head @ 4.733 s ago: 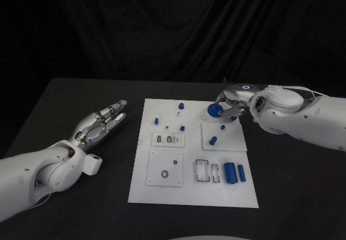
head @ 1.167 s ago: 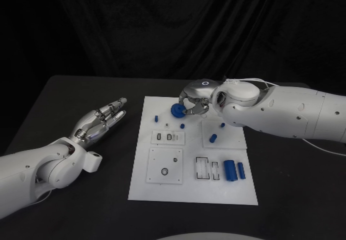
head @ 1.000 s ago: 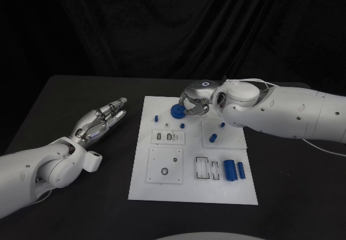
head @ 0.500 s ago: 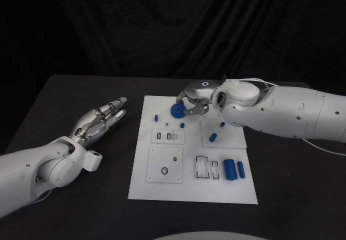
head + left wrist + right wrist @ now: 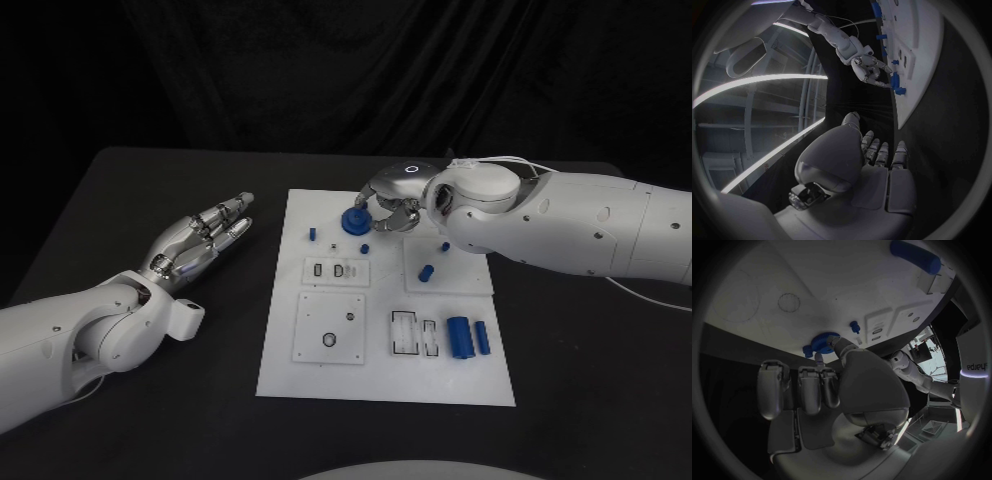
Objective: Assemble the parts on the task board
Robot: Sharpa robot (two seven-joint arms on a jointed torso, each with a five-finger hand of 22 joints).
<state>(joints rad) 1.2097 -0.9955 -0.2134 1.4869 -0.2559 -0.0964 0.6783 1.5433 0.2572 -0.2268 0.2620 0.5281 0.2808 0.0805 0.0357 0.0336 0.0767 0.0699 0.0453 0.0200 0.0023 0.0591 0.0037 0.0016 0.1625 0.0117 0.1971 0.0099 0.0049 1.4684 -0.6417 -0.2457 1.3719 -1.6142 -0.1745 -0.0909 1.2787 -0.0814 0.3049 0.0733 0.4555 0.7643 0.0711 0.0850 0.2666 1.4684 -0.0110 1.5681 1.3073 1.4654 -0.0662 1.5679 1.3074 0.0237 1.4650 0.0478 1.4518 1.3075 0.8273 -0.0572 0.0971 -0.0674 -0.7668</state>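
Observation:
The white task board [image 5: 283, 380] lies in the middle of the black table. My right hand [image 5: 389, 207] hovers over the board's far middle and pinches a blue round disc [image 5: 352, 219] in its fingertips. The right wrist view shows the disc [image 5: 822, 342] held at that hand's [image 5: 839, 385] fingertips, close above the board [image 5: 817, 280]. My left hand [image 5: 203, 240] hovers open above the table left of the board, fingers stretched out and holding nothing. In the left wrist view this hand [image 5: 873, 155] points toward the board's edge [image 5: 924, 75].
Small blue pegs stand on the board: one [image 5: 312, 234] at the far left, one [image 5: 364, 249] just below the disc, another [image 5: 427, 272] on the right sub-plate. Two blue cylinders [image 5: 460, 338] lie at the near right. Square sub-plates [image 5: 332, 333] sit mid-board.
Since the earliest frame my right hand has carried the blue disc leftward from the board's far right to its far middle. Over the last second it has barely moved. The left hand stays still.

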